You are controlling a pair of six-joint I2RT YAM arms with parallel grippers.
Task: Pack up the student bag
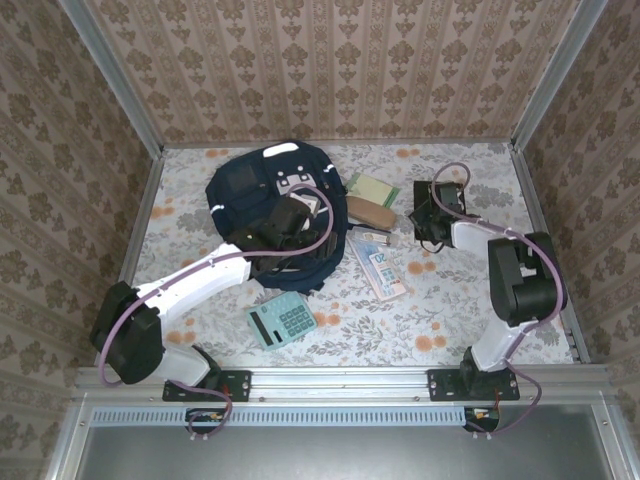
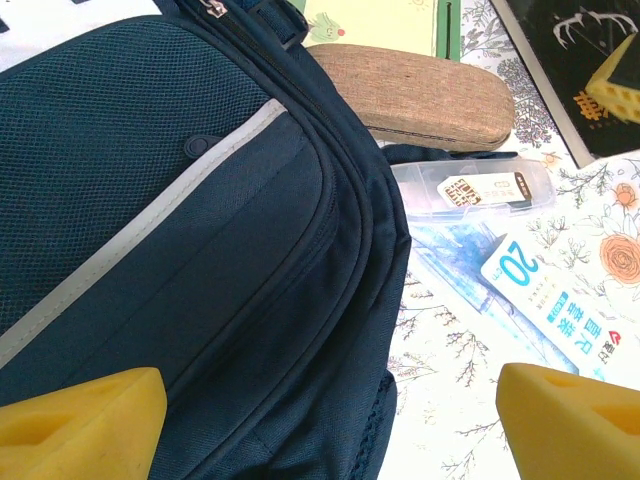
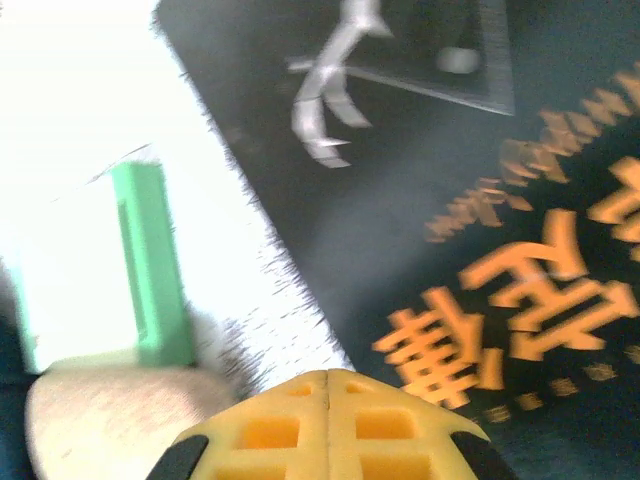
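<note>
Crowding beside the student bag (image 2: 150,200): brown case (image 2: 420,95), clear box (image 2: 470,190), blue packet (image 2: 540,300). Left end effector (image 2: 325,430) spread above it; right end effector (image 3: 330,410) closed over black book (image 3: 450,200).

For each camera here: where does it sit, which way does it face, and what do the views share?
Top external: above and behind, looking down on the table; both arms show.
Left wrist: faces along the student bag; left gripper open.
Right wrist: close over a black book; right gripper shut.
Shared: both wrist views catch the black book.
</note>
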